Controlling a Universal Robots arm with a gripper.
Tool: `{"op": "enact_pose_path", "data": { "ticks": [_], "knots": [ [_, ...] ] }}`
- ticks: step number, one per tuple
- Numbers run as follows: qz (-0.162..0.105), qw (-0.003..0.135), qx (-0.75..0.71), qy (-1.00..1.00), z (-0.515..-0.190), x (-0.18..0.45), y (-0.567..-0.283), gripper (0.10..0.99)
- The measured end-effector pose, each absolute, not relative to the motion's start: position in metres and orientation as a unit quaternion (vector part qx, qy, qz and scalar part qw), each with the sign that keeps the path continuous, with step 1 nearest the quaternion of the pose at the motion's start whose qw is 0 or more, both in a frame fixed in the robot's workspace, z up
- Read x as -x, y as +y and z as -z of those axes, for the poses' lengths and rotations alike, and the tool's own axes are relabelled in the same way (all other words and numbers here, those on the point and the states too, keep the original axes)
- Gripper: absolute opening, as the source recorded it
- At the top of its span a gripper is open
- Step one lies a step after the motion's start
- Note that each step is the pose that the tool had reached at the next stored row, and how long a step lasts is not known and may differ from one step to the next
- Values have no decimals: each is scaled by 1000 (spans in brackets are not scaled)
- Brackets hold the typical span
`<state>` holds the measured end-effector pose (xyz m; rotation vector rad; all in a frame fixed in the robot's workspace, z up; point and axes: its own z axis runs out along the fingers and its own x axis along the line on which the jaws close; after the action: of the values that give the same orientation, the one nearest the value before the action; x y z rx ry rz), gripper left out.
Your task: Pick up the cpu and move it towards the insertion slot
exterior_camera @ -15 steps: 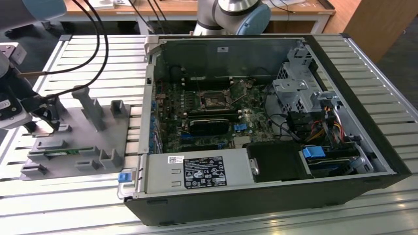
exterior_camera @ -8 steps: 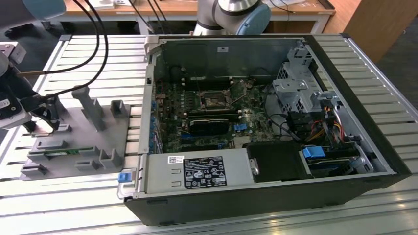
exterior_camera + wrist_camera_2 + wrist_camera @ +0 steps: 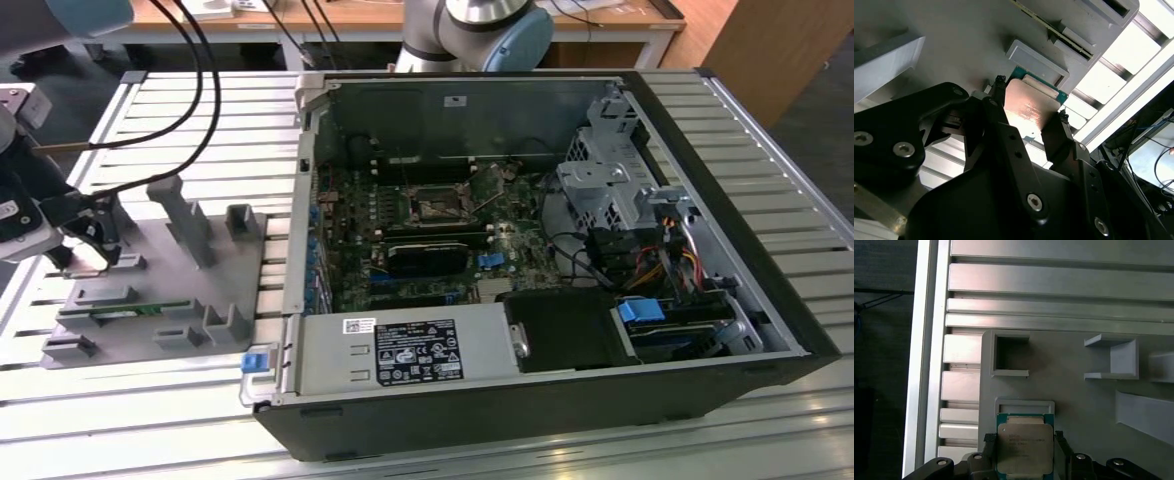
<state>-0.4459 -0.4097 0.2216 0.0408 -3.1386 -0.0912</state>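
my gripper [image 3: 1024, 436]: clamped on the cpu [image 3: 1025, 452] by two opposite edges, I judge to spare its metal face | cpu: at the grey fixture [image 3: 1069, 390], lifted or not I cannot tell | insertion slot [image 3: 437, 205]: well apart, inside the computer case [image 3: 694, 120]

Greys and silver, with small touches of green and blue

The cpu [image 3: 1024, 447] has a silvery face and a green rim, and the gripper [image 3: 1024, 439] is black. At the exterior view's left, the fixture [image 3: 174, 290] is plain grey on a ribbed silver table [image 3: 534, 450]. At its right, the black case [image 3: 747, 200] holds a dark green motherboard [image 3: 347, 250], the dark, shiny-framed insertion slot [image 3: 437, 205] and a blue clip [image 3: 254, 362].
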Motion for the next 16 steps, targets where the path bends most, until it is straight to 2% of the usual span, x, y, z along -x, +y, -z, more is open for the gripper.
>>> {"op": "enact_pose_path", "data": {
  "ticks": [16],
  "knots": [
    [29, 1, -13, -999, -225, 446, -410, 541]
  ]
}}
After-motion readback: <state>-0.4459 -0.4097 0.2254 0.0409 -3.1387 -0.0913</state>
